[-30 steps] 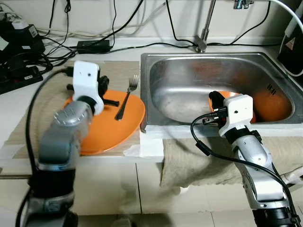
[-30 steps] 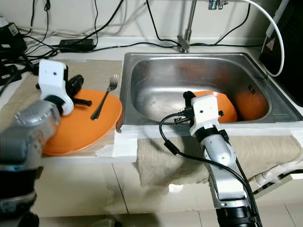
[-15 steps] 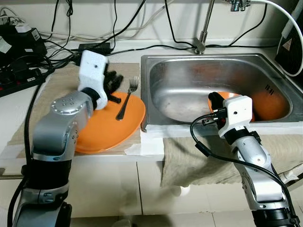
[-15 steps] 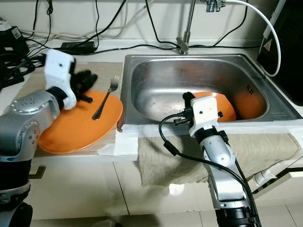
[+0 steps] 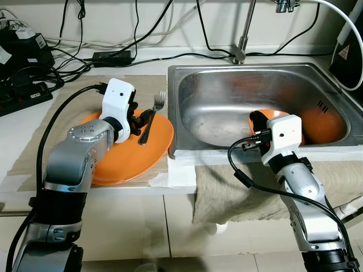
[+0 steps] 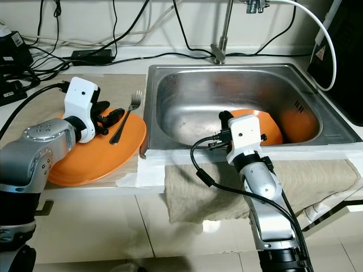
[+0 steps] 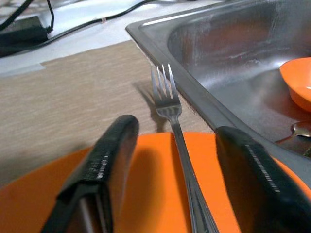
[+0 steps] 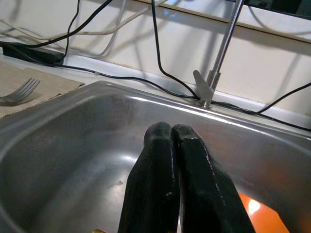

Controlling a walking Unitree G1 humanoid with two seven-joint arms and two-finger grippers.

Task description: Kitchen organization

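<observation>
A silver fork (image 5: 151, 116) lies on an orange plate (image 5: 130, 156) on the counter left of the steel sink (image 5: 227, 90). My left gripper (image 5: 140, 120) is low over the plate, open, and the fork's handle (image 7: 189, 184) runs between its two black fingers (image 7: 104, 170). My right gripper (image 8: 171, 141) is shut and empty, held over the sink's front edge. Orange dishes (image 5: 326, 126) rest in the sink's right half, and a spoon tip (image 7: 302, 129) lies on the sink floor.
A tan mat (image 5: 68, 107) lies under the plate. Black cables and a power strip (image 5: 22, 93) crowd the back left of the counter. A tap (image 5: 243, 54) stands behind the sink. A beige towel (image 5: 238, 192) hangs over the counter's front edge.
My left gripper has dropped from the plate's back rim and shifted right, so its fingers now straddle the fork's handle. The right arm has stayed still.
</observation>
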